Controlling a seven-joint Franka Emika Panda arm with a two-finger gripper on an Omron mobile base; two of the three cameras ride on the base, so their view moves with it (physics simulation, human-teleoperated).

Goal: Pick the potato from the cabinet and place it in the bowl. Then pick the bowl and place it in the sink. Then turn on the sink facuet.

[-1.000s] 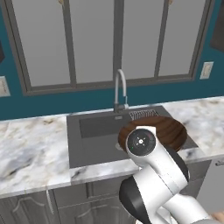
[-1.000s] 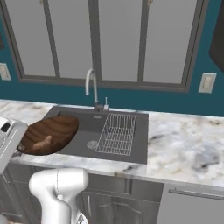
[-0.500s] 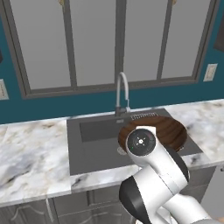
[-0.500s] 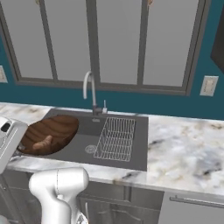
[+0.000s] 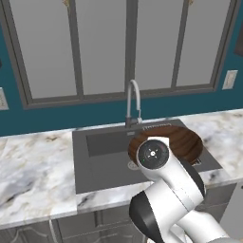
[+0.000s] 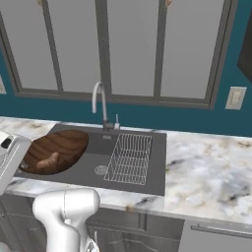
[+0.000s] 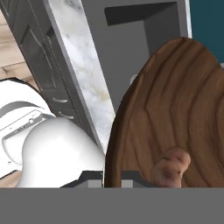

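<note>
- No brand, label or readable writing anywhere – wall outlets are blank plates.
- Window panes (image 6: 133, 49), grey-framed and frosted, span the far wall above a teal band; pale outlet (image 6: 235, 98) at far right.
- Marble worktop (image 6: 206, 172) runs left to right; broad bare stretch to the right of the basin, another on the left (image 5: 33, 161).
- Sink (image 6: 140, 179), dark grey recessed basin; wire-mesh rack (image 6: 130, 158) fills its right half, drain (image 6: 101, 170) just left of the rack's near edge.
- Bowl (image 6: 61, 147), dark wood with grain, is tilted and held up over the sink – in the right base view over its left half, in the left base view (image 5: 173, 142) over the right side, partly hidden by the arm's wrist. In the hand view the bowl (image 7: 175, 109) covers the right side, rim near the marble front edge.
- Sink faucet (image 6: 101, 103), silver gooseneck at the far rim, just beyond the bowl; small lever post to its right.
- Potato (image 6: 49, 161) lies inside the bowl at its low near edge; also seen in the hand view (image 7: 171, 168).
- Gripper (image 7: 113, 178): fingers barely show at the bottom edge, clamped tight on the bowl rim.
- Grey cabinet fronts (image 6: 216, 236) below the counter, handle at right.
</note>
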